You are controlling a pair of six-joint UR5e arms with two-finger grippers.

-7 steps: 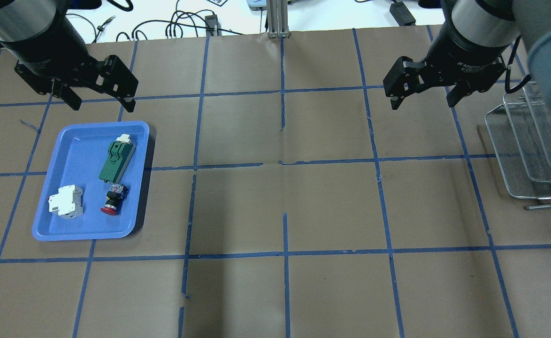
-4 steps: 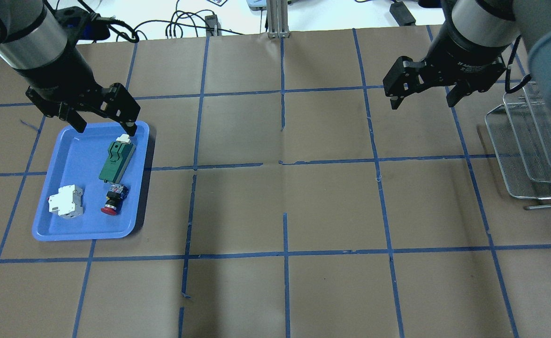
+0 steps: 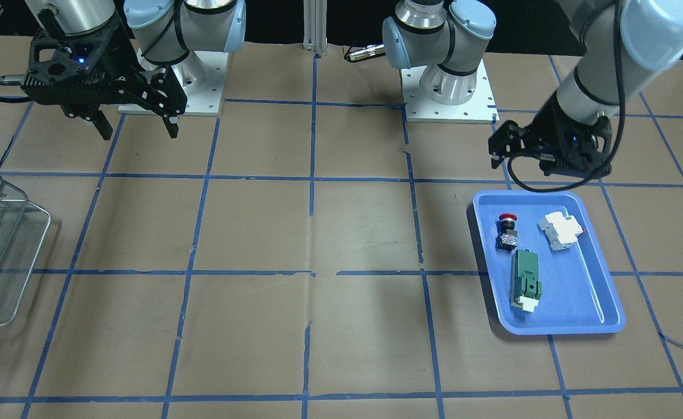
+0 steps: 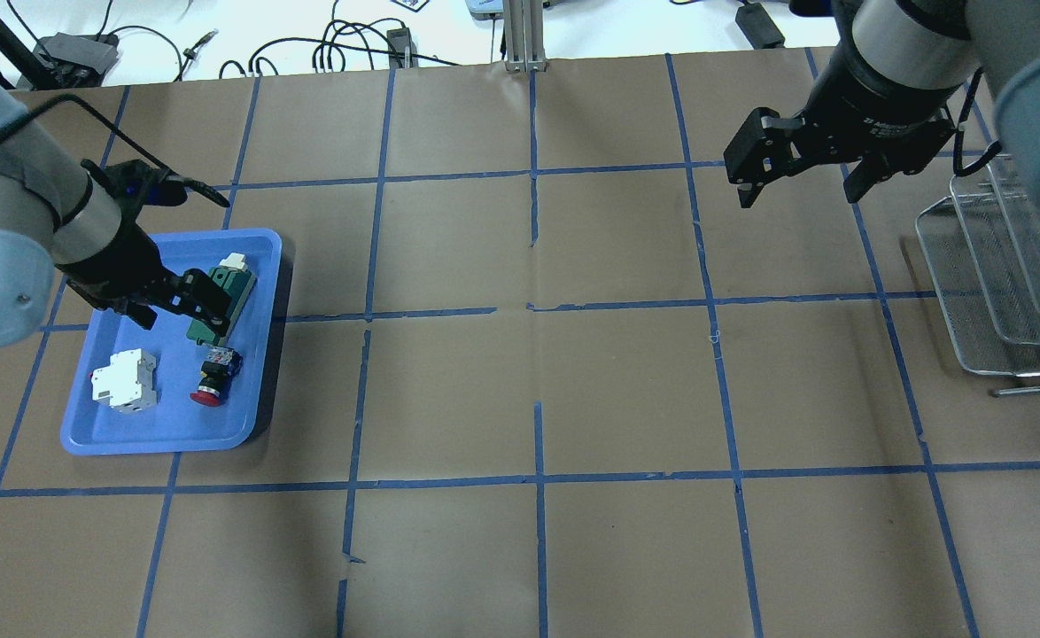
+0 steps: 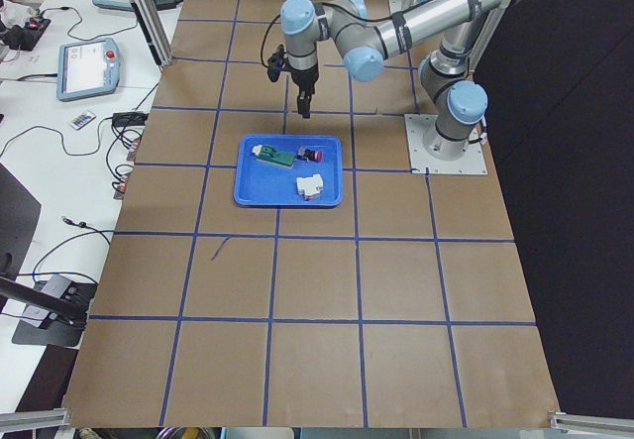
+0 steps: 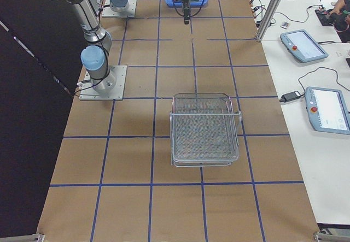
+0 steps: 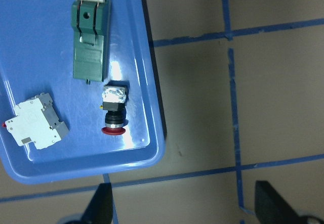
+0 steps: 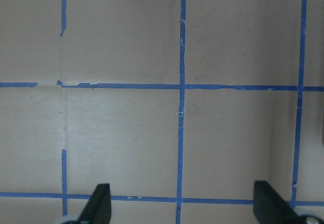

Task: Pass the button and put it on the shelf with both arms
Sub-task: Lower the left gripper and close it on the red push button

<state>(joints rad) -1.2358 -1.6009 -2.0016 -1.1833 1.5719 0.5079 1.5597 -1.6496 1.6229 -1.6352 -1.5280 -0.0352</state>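
Near tray (image 7: 152, 114) rim, button (image 7: 112, 114), apart from breaker (image 7: 35, 128)

Counter (image 4: 626, 390) is showing matt brown paper, slightly creased, gridded with blue tape (image 4: 539, 478). Tray (image 4: 166, 425) is reading as glossy blue plastic, throwing white glare. Button (image 7: 113, 114) cap is looking like smooth red plastic. Breaker (image 7: 35, 128) and green module (image 7: 89, 52) are looking like matt plastic. Shelf (image 6: 205, 124) is showing bright silver wire mesh. Right end effector (image 4: 799, 197) is looking matt black.

Shelf (image 4: 972, 310) — cut by edge; green module (image 4: 238, 282) half-hidden.
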